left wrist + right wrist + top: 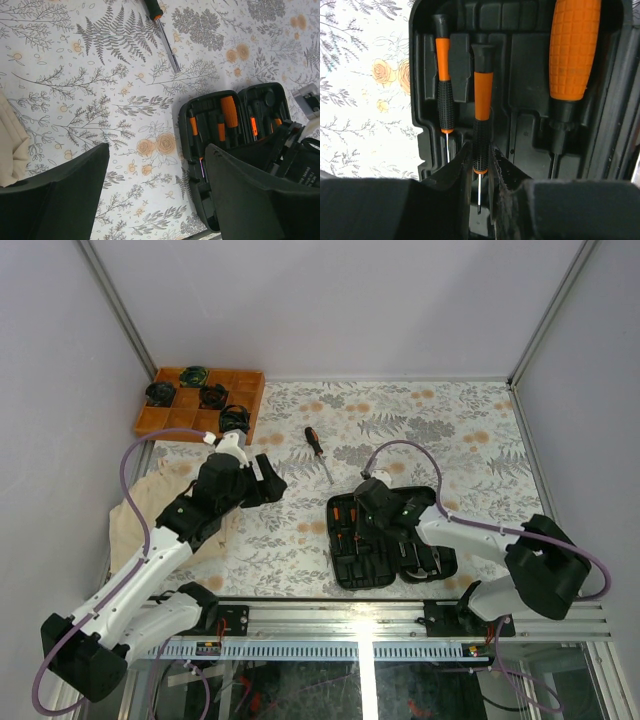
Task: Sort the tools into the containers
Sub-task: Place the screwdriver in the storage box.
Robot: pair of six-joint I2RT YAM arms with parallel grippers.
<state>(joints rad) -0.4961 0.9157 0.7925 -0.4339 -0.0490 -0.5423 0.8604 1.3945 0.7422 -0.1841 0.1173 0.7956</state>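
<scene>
The black tool case [372, 565] lies open near the front of the table, right of centre. My right gripper [354, 518] is over its left half, shut on a small screwdriver [481, 125] with an orange-and-black handle, held by the lower handle above a moulded slot. A second small screwdriver [444, 85] lies in the slot to its left, and a thick orange handle [572, 50] lies to the right. One loose screwdriver [318, 452] lies on the cloth behind the case; it also shows in the left wrist view [162, 30]. My left gripper [156, 150] is open and empty above the table, left of the case [186, 122].
An orange gridded tray [155, 424] with round black-green coils stands at the back left corner. A beige cloth [150, 505] lies bunched under the left arm. The floral table cover [440, 425] is walled in by white panels on three sides.
</scene>
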